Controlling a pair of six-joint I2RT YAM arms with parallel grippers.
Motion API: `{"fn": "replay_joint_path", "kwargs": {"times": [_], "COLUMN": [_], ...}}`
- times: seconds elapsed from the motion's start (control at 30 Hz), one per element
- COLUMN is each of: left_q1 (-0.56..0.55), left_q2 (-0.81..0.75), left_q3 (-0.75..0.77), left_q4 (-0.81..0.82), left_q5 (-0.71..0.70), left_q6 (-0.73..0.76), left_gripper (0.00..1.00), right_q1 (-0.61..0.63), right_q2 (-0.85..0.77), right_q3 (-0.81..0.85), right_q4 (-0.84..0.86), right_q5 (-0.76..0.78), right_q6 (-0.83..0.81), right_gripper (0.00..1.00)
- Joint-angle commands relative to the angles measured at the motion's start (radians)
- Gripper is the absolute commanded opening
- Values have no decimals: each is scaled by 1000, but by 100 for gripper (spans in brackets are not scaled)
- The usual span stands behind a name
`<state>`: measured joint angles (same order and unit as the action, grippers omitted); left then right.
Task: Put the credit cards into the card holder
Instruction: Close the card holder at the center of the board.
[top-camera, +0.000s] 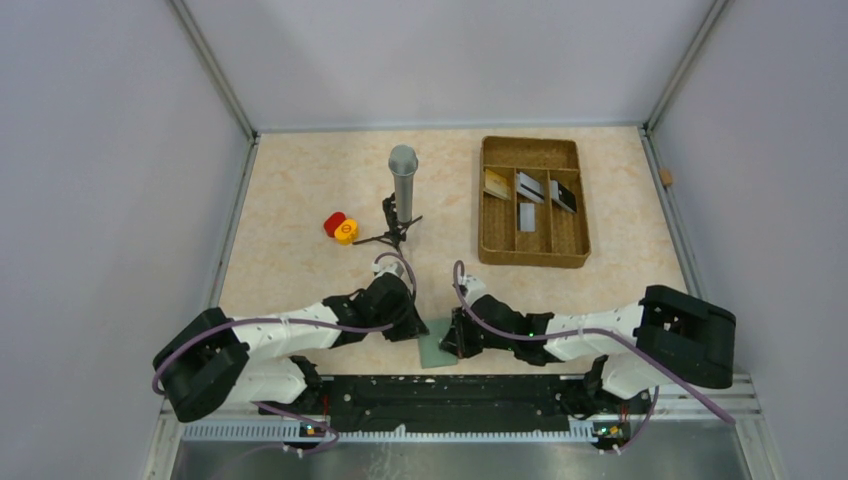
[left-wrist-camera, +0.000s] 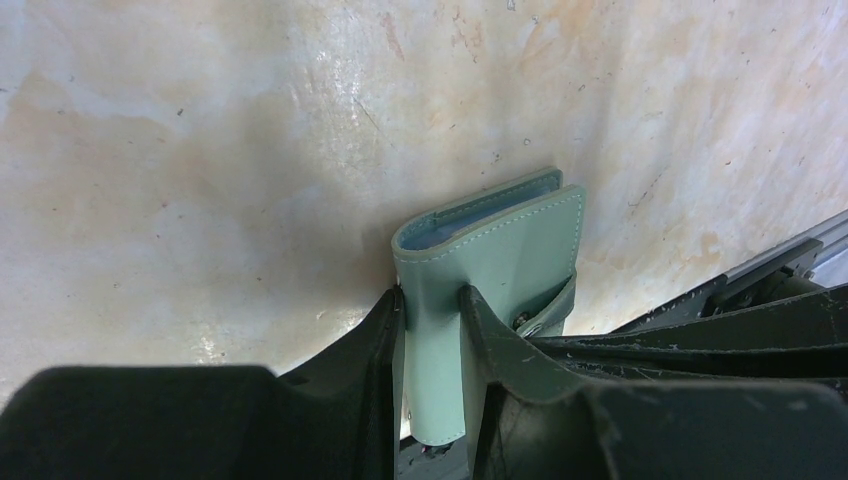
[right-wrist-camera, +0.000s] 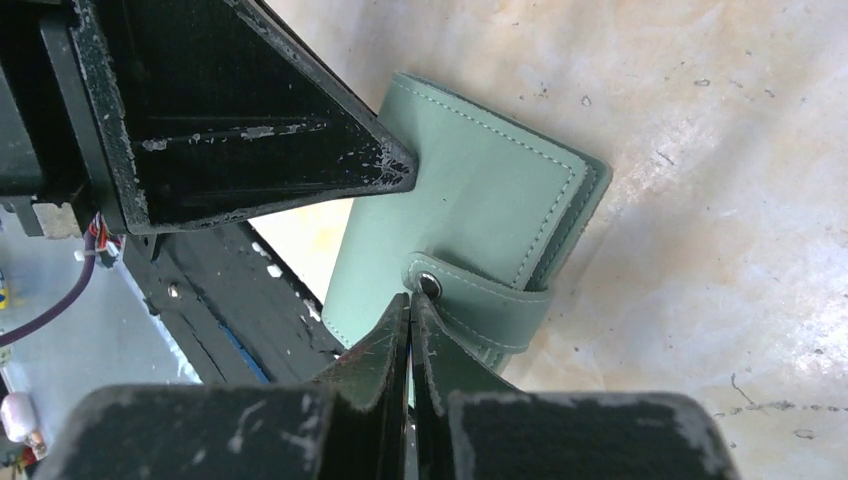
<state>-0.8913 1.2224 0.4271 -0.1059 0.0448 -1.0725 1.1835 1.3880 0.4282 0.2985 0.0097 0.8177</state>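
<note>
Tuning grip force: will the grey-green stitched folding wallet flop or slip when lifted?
Probably semi-stiff: the grey-green stitched folding wallet looks flat, unbent in the left tool. Smooth skin may slip. Thin snap tab likely bends first.

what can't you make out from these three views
Inside the card holder: it is folded, tab across, so its cover hides whether cards are inside, in all views.
Right wrist: whether the shut right claw pinches the tab; its own fingertips hide the contact.
Top view: the credit cards in the tray are too small to count.
Left wrist: the card holder's near end, hidden inside the left claw.
</note>
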Motion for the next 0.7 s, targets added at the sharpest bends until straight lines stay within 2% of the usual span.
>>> {"fn": "replay_joint_path", "kwargs": {"times": [0.0, 0.23, 0.67], "left_q1": [-1, -1, -2], "left_q2": [60, 80, 81], "left_q3": [-16, 3, 3], "left_q4": [-118, -108, -103], "left_q5": [-96, -104, -93], "left_q6": [6, 12, 20], "left_gripper": [27, 27, 27], "right_q1": [34, 23, -146], "right_q2": [0, -4, 138], "right_q3": [-65, -58, -90], "right_q4": [-80, -95, 24], "right_q5": [43, 60, -218], "right_q6": [34, 32, 99], "right_gripper": [0, 0, 0]}}
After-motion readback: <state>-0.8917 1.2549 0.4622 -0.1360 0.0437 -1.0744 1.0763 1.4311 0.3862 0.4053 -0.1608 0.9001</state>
